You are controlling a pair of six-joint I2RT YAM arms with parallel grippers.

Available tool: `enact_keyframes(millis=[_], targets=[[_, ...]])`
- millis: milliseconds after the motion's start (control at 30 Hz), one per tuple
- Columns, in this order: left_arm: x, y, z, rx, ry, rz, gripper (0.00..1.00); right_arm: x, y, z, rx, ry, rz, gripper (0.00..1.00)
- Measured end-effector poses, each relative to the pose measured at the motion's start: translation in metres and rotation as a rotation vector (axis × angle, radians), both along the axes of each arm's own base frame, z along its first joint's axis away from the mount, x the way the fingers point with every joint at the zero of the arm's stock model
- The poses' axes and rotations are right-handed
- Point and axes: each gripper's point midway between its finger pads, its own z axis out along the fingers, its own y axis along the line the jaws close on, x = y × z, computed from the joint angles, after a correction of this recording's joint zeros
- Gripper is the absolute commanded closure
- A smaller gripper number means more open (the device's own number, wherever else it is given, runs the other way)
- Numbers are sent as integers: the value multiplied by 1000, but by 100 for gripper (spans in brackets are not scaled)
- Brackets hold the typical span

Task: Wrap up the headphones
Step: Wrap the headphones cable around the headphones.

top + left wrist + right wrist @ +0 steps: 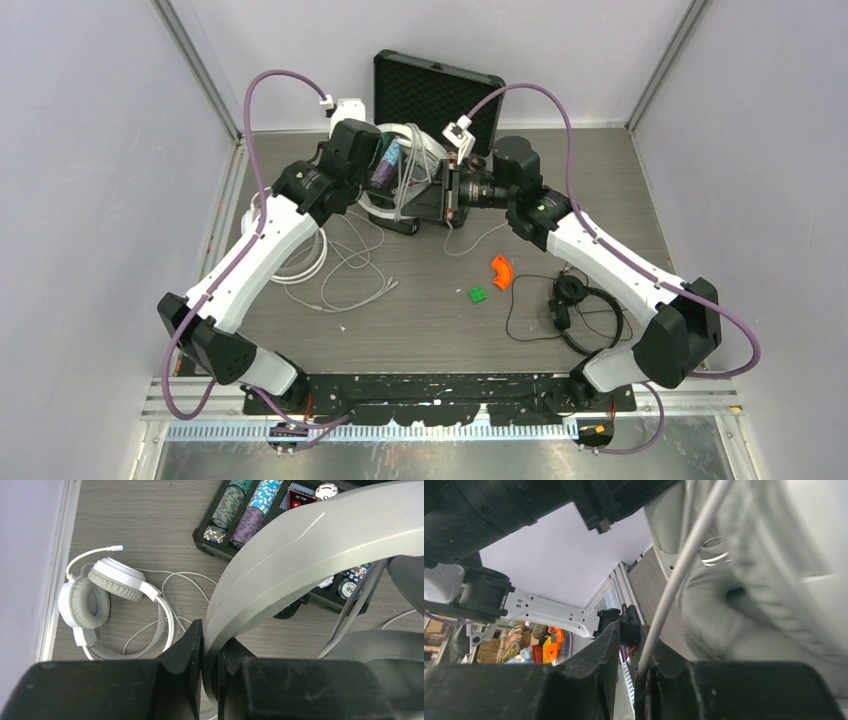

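My left tool (210, 650) pinches a white headset (300, 545) by its band. I can't tell whether my right tool (631, 655) grips its cable (686, 565). The second white headset (100, 600) and the black headset (568, 292) lie unwrapped.

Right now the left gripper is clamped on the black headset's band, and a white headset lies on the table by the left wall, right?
No: the left wrist view shows the left gripper clamped on a white headset's band, not the black one's. The second white headset does lie by the left wall.
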Motion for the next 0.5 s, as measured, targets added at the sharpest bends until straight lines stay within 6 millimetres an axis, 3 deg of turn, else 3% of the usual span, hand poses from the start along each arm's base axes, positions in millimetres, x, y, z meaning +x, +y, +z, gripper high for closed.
enact_keyframes(millis=[233,500], targets=[[3,1,-1,-40,-14,59,100,-15,19,17,18,-72,42,73],[4,-4,1,-140,-39,106,100,-4,21,-16,-84,-140,-14,70]])
